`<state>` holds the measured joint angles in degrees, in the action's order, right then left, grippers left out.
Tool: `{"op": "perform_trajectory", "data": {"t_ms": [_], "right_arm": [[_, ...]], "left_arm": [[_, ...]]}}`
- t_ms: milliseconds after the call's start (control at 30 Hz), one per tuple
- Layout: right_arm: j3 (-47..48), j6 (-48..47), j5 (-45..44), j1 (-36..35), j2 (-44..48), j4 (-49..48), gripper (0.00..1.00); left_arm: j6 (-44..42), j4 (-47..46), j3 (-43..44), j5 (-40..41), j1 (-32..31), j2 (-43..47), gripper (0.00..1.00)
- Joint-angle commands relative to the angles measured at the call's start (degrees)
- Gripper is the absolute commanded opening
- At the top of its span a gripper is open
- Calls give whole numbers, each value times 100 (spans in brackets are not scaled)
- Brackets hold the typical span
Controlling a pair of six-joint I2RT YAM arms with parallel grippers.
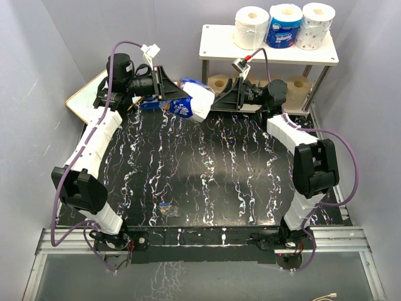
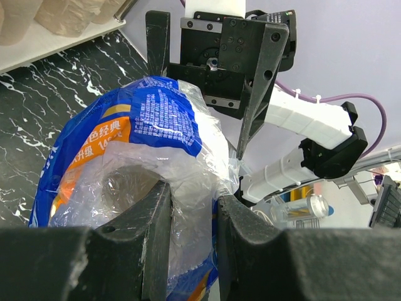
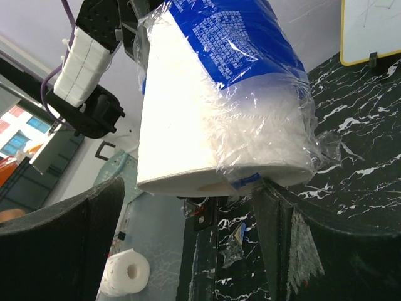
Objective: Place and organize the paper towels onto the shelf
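A white paper towel roll (image 1: 199, 100) in a loose blue-and-clear plastic wrapper hangs above the far part of the table between both grippers. My left gripper (image 1: 172, 97) is shut on the wrapper (image 2: 188, 213), pinching the clear film. My right gripper (image 1: 217, 100) is open, its jaws spread wide around the roll's bare end (image 3: 188, 138); one finger (image 3: 282, 219) touches the wrap's edge. The shelf (image 1: 216, 47) stands at the far right. A white roll (image 1: 251, 26), a blue-wrapped roll (image 1: 284, 25) and a dotted roll (image 1: 316, 25) stand on its top board. Tan rolls (image 1: 218, 83) sit on the lower tier.
A framed whiteboard (image 1: 81, 97) leans at the far left behind the left arm. A small scrap (image 1: 166, 207) lies on the black marbled table (image 1: 207, 169). In the right wrist view a white roll (image 3: 122, 273) lies on a pale surface beyond the table edge.
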<state>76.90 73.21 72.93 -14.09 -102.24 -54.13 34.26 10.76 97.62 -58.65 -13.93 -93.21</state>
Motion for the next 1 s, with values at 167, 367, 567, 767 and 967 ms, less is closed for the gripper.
{"op": "perform_trajectory", "data": {"t_ms": [167,367,567,767,967], "right_arm": [[122,80,386,-6,349,-603,81],[167,101,562,23,283,-863,81],[178,388,590,152,-15,-1146,80],[285,546,337,152,-91,-1335,81],[457,844,-52,143,-240,-1543,81]], "left_arm": [[68,-299,85,46,2,211,0],[183,-373,61,-152,22,240,0],[328,-553,-10,-272,22,292,0],[388,-605,-32,-278,14,292,0],[477,-717,-55,-278,18,222,0]]}}
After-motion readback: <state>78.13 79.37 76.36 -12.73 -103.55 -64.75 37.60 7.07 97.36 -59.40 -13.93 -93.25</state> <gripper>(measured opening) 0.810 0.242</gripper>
